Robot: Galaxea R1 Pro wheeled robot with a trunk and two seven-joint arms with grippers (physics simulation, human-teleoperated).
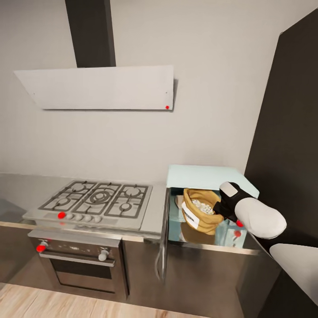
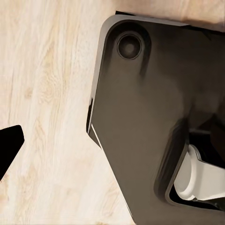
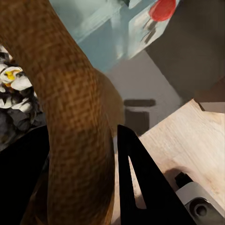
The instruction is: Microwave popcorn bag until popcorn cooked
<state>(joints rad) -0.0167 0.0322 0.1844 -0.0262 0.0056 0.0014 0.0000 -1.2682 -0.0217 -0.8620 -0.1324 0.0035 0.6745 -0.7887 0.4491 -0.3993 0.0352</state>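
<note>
Orange-tan woven popcorn bag [image 1: 201,211], its rolled rim gripped by the right gripper [image 1: 219,207], sat tilted in the open pale-blue microwave [image 1: 207,176] at four o'clock of the gas hob [image 1: 99,198]. Whitish popcorn [image 1: 204,206] filled it. Left jaws' state: cannot tell.

Right arm reaching forward, right tool [image 1: 219,207] clamped, left arm hanging low
</note>
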